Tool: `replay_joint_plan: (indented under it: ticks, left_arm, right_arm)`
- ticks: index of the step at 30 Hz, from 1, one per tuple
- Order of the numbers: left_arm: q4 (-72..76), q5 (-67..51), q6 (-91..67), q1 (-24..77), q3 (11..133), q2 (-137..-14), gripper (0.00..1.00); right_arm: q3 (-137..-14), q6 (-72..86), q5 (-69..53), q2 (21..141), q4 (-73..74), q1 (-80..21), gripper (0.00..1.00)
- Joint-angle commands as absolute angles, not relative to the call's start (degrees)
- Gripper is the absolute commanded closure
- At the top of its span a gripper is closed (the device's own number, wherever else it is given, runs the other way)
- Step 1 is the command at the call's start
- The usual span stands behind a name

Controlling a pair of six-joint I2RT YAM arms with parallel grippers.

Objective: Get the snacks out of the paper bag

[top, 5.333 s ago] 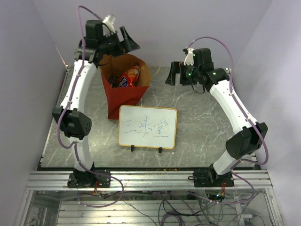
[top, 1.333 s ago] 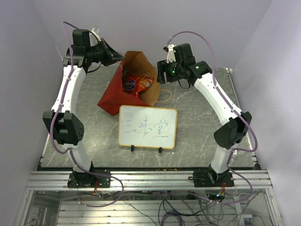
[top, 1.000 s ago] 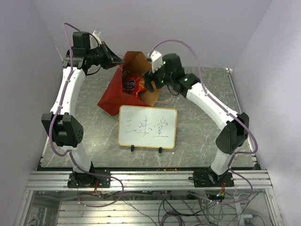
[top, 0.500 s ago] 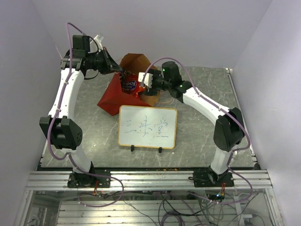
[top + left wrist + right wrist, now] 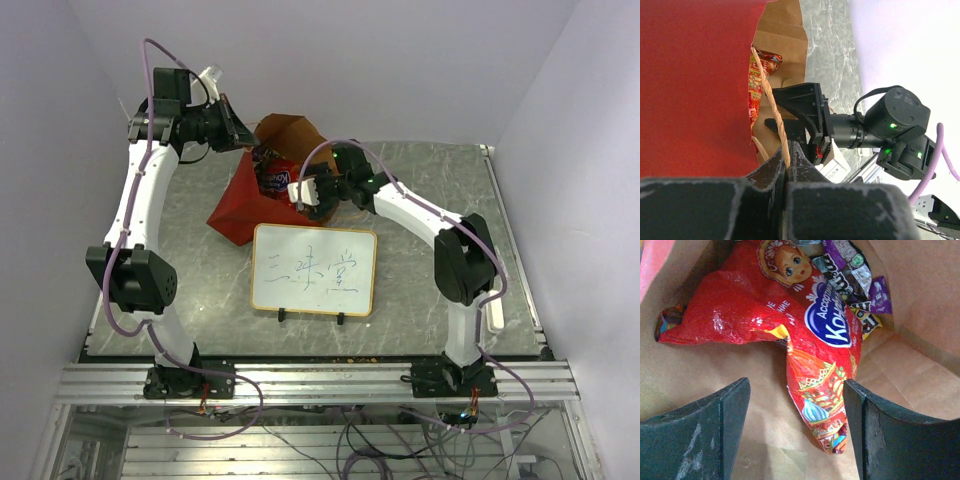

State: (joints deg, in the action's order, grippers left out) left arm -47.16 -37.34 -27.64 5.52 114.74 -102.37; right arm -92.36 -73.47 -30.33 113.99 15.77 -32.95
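Note:
The paper bag (image 5: pixel 238 205), red outside and brown inside, lies tilted on the table with its mouth toward the right arm. My left gripper (image 5: pixel 788 150) is shut on its string handle (image 5: pixel 769 95) and holds the rim up at the bag's far left (image 5: pixel 243 140). My right gripper (image 5: pixel 796 385) is open inside the bag mouth (image 5: pixel 302 192). The lower corner of the large red snack bag (image 5: pixel 790 315) lies between its fingers without touching them. Small purple, brown and silver candy packets (image 5: pixel 860 285) sit deeper in, behind the red bag.
A white gold-framed whiteboard (image 5: pixel 313 270) with writing stands just in front of the bag and my right wrist. The marbled table (image 5: pixel 430 200) stretches to the right, with purple walls close on all sides.
My right gripper has swung left and down from the bag's rim into its mouth, still open. The left gripper moved a little and closed on the handle.

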Motion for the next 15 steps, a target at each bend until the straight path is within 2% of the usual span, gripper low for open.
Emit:
replay_joint_plan:
  ticks: [1,7,15]
  left_arm:
    - [-47.7,-38.8,-26.4,6.0,116.9,-103.3,0.93]
    - [-47.9,-38.8,-26.1,6.4,115.8,-102.6,0.93]
    - [-48.1,-38.5,-25.9,7.6,116.3,-102.7,0.93]
  right_arm:
    - [-94.4,-78.9,-33.0,116.2,14.0,-33.0,0.26]
    - [-92.3,-80.7,-32.6,117.6,9.6,-33.0,0.28]
    - [-93.4,-81.9,-34.4,118.8,7.3,-33.1,0.36]
